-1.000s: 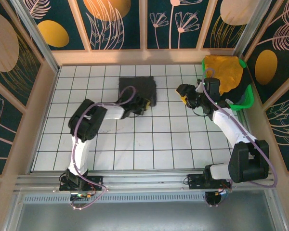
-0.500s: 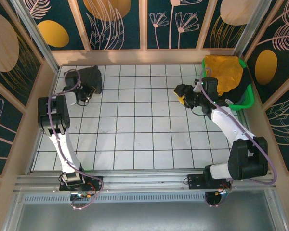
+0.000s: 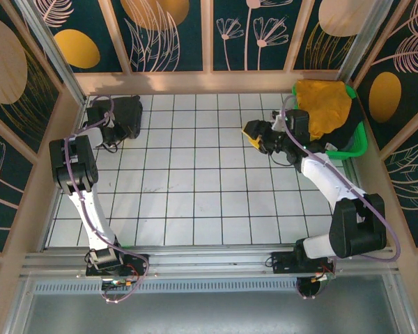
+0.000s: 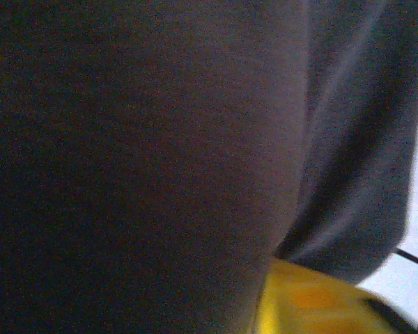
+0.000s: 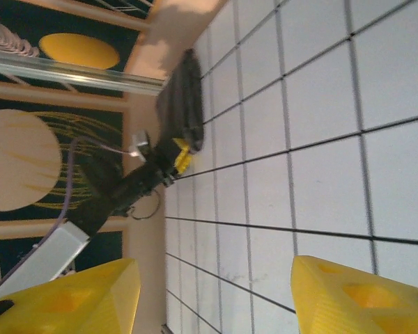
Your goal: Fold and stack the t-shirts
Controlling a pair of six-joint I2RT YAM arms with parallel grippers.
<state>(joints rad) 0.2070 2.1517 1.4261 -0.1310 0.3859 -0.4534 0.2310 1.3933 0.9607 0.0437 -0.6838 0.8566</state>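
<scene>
Black t-shirt [image 3: 129, 115] position: a compact dark bundle in the far-left corner of the table [image 3: 195, 209], close to the wall [image 3: 76, 104].
Left fingers [image 4: 299, 299] state: at the near edge of the bundle. Dark cloth covers most of the left wrist view and one yellow finger shows beneath it. Whether the pair pinches the cloth cannot be told.
Right fingers [image 5: 348, 296] state: spread apart, nothing between them, hanging over bare table just left of the green basket [image 3: 359, 142].
Mustard-yellow t-shirt [image 3: 324, 104] position: heaped in the basket, unfolded.
Hazard, snagging: if cloth is caught on the left fingers, withdrawal would likely drag the bundle open and undo the fold.
Hazard, stack site: the corner leaves little margin, so a later shirt placed there could ride up the wall and slump.
Hazard, basket pick: a shallow grasp on the heaped yellow cloth may slip, and a deep one may lift the basket with it.
Hazard, reach: the left arm is stretched far out, so fine correction there is probably poor.
</scene>
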